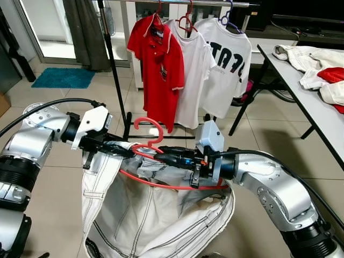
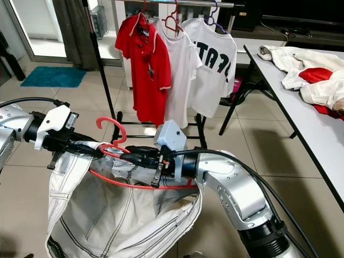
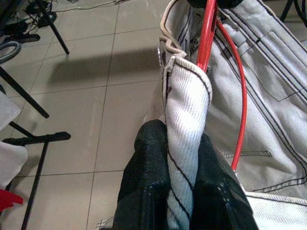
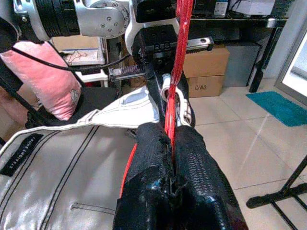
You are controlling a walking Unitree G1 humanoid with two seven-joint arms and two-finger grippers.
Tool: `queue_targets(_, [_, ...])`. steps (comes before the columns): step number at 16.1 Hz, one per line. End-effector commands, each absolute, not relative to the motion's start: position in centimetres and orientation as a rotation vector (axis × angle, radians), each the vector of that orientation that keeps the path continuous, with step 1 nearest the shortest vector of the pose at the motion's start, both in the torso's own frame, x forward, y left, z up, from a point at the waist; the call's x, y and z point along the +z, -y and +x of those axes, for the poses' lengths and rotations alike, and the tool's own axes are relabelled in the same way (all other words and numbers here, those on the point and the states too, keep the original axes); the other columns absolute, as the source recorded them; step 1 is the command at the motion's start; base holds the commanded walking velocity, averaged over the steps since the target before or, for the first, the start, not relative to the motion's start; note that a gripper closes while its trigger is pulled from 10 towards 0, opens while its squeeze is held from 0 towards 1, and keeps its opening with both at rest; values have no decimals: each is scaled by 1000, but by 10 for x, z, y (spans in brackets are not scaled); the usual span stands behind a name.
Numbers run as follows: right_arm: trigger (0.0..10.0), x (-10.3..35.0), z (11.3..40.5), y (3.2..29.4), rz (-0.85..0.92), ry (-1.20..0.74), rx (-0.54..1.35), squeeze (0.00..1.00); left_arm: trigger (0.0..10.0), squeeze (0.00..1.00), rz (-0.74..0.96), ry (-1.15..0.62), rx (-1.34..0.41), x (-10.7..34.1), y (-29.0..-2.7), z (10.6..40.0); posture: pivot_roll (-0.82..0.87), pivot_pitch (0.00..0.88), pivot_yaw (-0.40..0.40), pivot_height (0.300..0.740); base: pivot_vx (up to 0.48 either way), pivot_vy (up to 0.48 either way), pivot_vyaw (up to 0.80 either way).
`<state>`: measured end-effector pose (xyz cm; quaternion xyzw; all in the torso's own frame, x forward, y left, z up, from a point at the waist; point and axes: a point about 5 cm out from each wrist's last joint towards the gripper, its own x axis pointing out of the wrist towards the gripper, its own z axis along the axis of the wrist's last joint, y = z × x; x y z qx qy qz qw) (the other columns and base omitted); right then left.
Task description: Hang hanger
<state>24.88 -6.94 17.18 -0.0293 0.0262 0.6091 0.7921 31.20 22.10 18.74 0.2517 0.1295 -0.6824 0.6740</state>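
A red plastic hanger (image 1: pixel 152 141) is held in front of me with its hook pointing up, and a pair of white shorts with dark stitching (image 1: pixel 156 215) hangs from it. My right gripper (image 1: pixel 167 156) is shut on the hanger just below the hook; in the right wrist view its fingertips (image 4: pixel 158 143) pinch the red bar (image 4: pixel 178 72). My left gripper (image 1: pixel 117 148) is shut on a fold of the shorts' edge (image 3: pixel 184 124) beside the hanger. A clothes rail (image 1: pixel 177 3) stands beyond, about a metre ahead.
On the rail hang a red polo shirt (image 1: pixel 158 70) and two white T-shirts (image 1: pixel 226 64). The rack's black pole (image 1: pixel 114 70) and base stand on the tiled floor. A table (image 1: pixel 301 91) with heaped clothes is at the right. A teal mat (image 1: pixel 63 78) lies far left.
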Motion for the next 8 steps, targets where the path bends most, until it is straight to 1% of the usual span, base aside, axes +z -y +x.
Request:
queue_targets(1, [10000,191,247,66,-37,47,1338,0,0,0,551,-303,-1527,184,-222,311,31,0,-12,705,0,0,0])
queue_targets(2, [10000,191,247,66,-23,41,1337,784,0,0,540,-301,-1516,184,-223,311,30,0,-12,705,0,0,0])
queue_targets(3, [10000,191,248,68,-9,34,1325,1000,0,0,523,-304,-1496,183,-224,311,31,0,-12,705,0,0,0])
queue_targets(6, [10000,192,253,74,-7,30,1291,1000,0,0,498,-326,-1400,178,-231,313,33,0,-15,705,0,0,0])
queue_targets(8, [10000,194,255,84,-24,29,1251,1000,0,0,504,-337,-1263,173,-240,317,34,0,-16,705,0,0,0])
